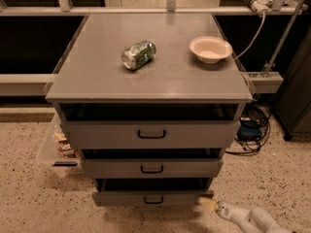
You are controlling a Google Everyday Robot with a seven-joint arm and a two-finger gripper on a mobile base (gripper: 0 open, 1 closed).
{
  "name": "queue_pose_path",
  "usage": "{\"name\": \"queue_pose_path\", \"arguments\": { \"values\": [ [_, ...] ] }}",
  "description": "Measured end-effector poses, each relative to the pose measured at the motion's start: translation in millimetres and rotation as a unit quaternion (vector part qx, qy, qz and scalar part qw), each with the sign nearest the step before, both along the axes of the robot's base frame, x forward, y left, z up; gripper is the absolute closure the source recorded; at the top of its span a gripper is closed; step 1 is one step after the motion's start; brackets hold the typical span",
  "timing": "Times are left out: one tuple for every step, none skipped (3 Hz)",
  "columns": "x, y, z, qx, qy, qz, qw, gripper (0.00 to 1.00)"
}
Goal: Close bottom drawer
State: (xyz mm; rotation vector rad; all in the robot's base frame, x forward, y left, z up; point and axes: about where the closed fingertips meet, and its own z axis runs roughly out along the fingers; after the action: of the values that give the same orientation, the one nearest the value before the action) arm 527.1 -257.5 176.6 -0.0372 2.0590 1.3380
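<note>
Claw [206, 204] low at right, tip against the right end of the bottom drawer [121, 198]; clenched or released, cannot tell. Lowest and narrowest of 3 grey fronts, slightly out, dark gap above, small black loop handle [153, 200] at centre. Speckled floor [39, 203] below. On the grey surface [165, 84], 1 pale bowl [210, 48], 1 can [138, 55] on its side.

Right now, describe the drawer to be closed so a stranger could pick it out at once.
Find the grey cabinet with a can and a bowl on top; three drawer fronts stack down its face. The bottom drawer is the lowest, nearest the floor, with the gripper beside its right corner. It is the narrowest, shallowest front of the three.
</note>
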Motion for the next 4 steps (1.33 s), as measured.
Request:
{"name": "queue_pose_path", "arguments": {
  "values": [
    [18, 9, -1, -0.004, -0.008, -0.003, 1.0000, 1.00],
    [30, 15, -4, -0.007, -0.009, -0.008, 0.9999, 1.00],
    [44, 20, -6, -0.017, -0.011, -0.006, 0.9998, 1.00],
    [48, 20, -6, -0.019, -0.005, -0.006, 0.9998, 1.00]
  ]
}}
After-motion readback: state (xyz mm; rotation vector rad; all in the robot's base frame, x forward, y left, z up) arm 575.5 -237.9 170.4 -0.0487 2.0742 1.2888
